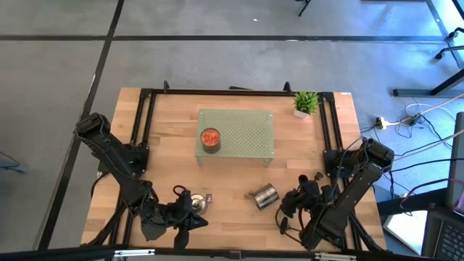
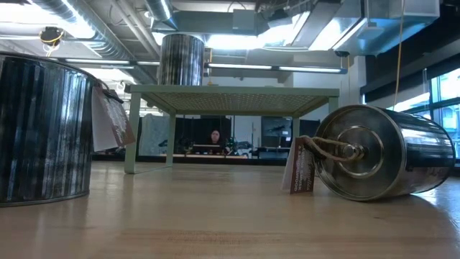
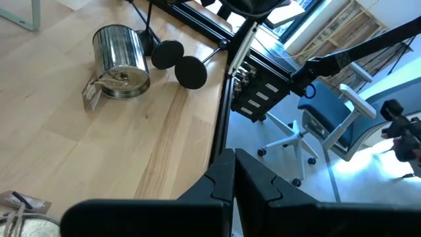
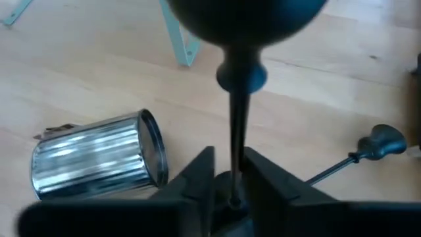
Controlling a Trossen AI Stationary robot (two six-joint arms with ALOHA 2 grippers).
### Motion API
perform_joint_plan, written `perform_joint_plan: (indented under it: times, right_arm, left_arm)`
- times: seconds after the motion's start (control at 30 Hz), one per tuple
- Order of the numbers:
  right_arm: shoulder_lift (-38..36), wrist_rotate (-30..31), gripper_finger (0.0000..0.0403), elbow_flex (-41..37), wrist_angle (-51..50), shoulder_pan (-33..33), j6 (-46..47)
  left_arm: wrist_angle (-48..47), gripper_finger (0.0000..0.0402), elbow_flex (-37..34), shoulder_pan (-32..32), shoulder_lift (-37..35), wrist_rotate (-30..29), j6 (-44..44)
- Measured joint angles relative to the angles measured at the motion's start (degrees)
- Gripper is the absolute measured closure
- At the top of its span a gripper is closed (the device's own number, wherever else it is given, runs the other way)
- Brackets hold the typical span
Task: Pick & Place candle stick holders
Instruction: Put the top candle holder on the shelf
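My right gripper (image 4: 235, 178) is closing on the thin stem of a black candle stick holder (image 4: 238, 112); its candle cup (image 4: 247, 16) fills the far end of the right wrist view. A second holder (image 4: 368, 150) lies on its side on the wood beside it. In the left wrist view two black round bases (image 3: 179, 62) show next to a silver tin (image 3: 120, 59) that lies on its side. My left gripper (image 3: 233, 181) hangs shut with nothing in it at the near left, close to an upright silver tin (image 1: 197, 204). My right gripper has the holder's stem (image 4: 235, 161) between its two fingers, on the length below the stem's knob (image 4: 241, 76). The fingers slant down from the table's near right and lie across the stem. Whether the base rests on the table cannot be told.
A green perforated stand (image 1: 246, 138) in the table's middle carries an orange-topped can (image 1: 210, 139). A small potted plant (image 1: 306, 103) sits at the far right corner. Black frame rails (image 1: 330, 130) run along the table's sides. Tagged tins (image 2: 381, 151) are near the front.
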Motion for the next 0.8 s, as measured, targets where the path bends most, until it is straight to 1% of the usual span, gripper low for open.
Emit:
perform_joint_plan:
  times: [0.1, 0.2, 0.37, 0.57, 0.8]
  right_arm:
    - [0.0, 0.4, 0.0371, 0.0, 0.4, -0.2, -0.6]
    - [0.1, 0.4, 0.0391, 0.8, 0.2, -0.2, -0.7]
    - [0.3, 0.8, 0.0392, 4.6, -2.2, -0.4, -0.5]
    - [0.1, 5.7, 0.0392, 7.5, -3.3, -1.4, -2.9]
    - [0.1, 9.4, 0.0392, 8.8, -3.6, -2.1, -4.2]
  left_arm:
    - [0.0, 0.0400, 0.0, 0.0, 0.0, 0.0, 0.0]
    - [-0.1, 0.0400, 0.0, 0.0, 0.0, 0.0, 0.0]
    - [-0.3, 0.0400, 0.0, 0.0, 0.0, -0.1, 0.2]
    - [-0.4, 0.0400, 0.0, 0.0, 0.0, -0.7, 1.2]
    - [-0.4, 0.0400, 0.0, 0.0, 0.1, -1.4, 1.6]
